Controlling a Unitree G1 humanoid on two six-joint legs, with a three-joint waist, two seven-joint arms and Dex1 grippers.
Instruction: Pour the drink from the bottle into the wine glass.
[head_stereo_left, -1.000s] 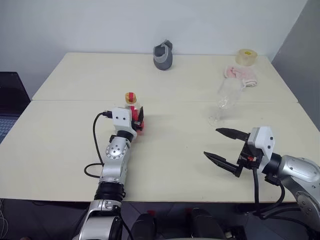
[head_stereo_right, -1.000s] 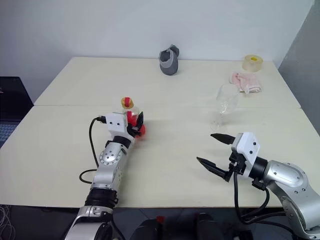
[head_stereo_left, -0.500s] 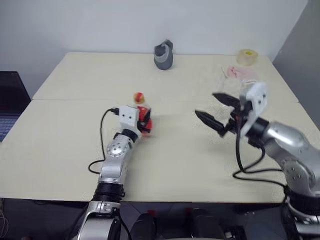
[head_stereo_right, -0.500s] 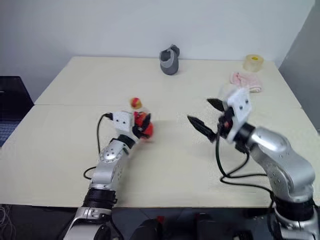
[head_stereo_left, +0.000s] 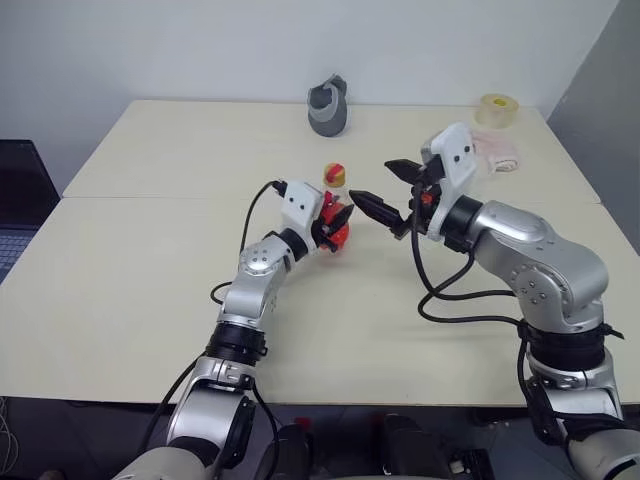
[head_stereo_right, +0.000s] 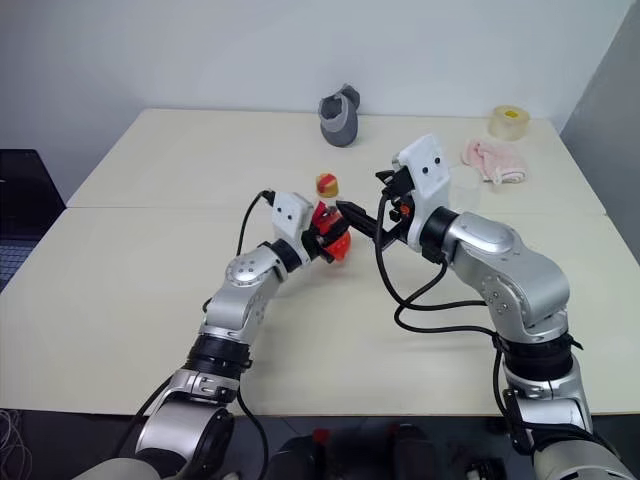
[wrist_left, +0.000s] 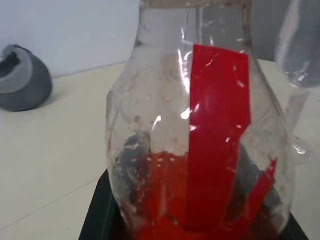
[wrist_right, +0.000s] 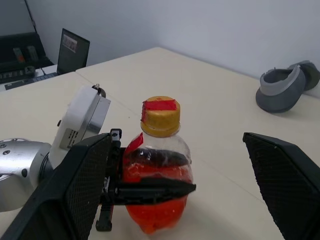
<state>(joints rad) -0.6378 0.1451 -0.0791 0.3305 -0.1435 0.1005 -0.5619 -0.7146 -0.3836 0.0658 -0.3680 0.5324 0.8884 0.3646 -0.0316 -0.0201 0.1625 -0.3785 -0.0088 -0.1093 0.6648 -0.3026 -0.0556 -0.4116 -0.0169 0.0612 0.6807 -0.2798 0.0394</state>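
Note:
Over the middle of the table my left gripper (head_stereo_left: 338, 222) is shut on the bottle (head_stereo_left: 335, 212), gripping its bulbous base. The bottle stands upright, with a yellowish cap (wrist_right: 161, 115) and a strip of red tape. The drink (wrist_right: 155, 210) fills its lower part. My right gripper (head_stereo_left: 387, 189) is open just to the right of the bottle and pointing at it. In the right wrist view its fingers (wrist_right: 75, 190) stand wide on either side of the bottle, apart from it. The wine glass (wrist_left: 300, 50) stands well beyond the bottle, off to its right, in the left wrist view.
At the back of the table lies a grey object (head_stereo_left: 327, 108). A roll of tape (head_stereo_left: 492, 110) and a pink cloth (head_stereo_left: 497, 150) are at the back right. A dark laptop (head_stereo_left: 20, 200) is off the table's left edge. A seam crosses the table (head_stereo_left: 150, 195).
My left gripper has carried the bottle to the right and a little up. My right gripper has risen from the front right and swung left to the bottle, still open.

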